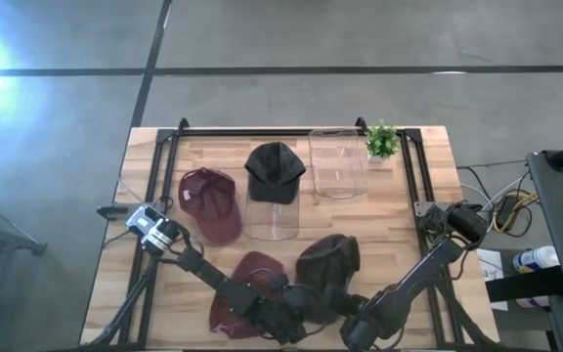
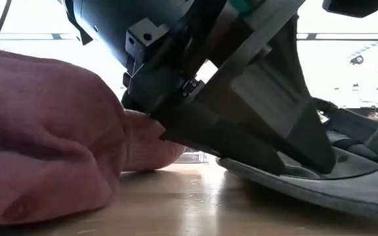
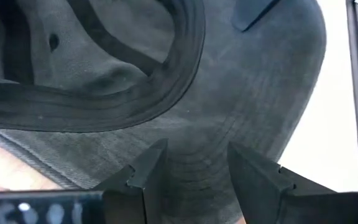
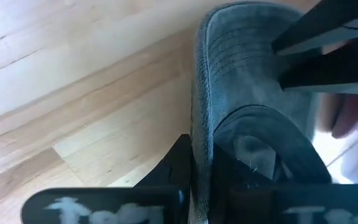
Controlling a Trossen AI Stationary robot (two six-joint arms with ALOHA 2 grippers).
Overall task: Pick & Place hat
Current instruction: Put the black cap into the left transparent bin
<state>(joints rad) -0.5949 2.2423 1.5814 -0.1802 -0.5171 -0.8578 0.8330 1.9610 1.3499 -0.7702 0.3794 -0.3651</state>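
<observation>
Grey concrete floor surrounds the pale wooden table (image 1: pixel 399 244) we work at, and going from its left side we pass a maroon cap (image 1: pixel 211 201) lying well clear of us, then a black cap (image 1: pixel 275 171) sitting on a clear plastic container (image 1: pixel 273 223), a second clear plastic container (image 1: pixel 337 162) standing empty beside it, and a small green potted plant (image 1: pixel 382 141) at the far right corner. Nearer the front edge, a second maroon cap (image 1: pixel 242 291) lies just left of the dark grey fabric cap (image 1: pixel 328 264) that we take to be the hat in hand. Both our grippers meet at that grey cap's near edge. Our left gripper (image 3: pixel 194 171) has its fingers apart, straddling the stitched brim, which lies between them without a squeeze that we can see. Our right gripper (image 4: pixel 197 177) is clamped on the brim's edge, the fabric pinched in its closed fingers. From the grippers, the cap's crown lies away toward the table's middle, so its long axis runs from brim at the front edge to crown beyond, roughly pointing at the containers. We judge the right arm to be the one carrying the cap, since it alone has hold of it.
</observation>
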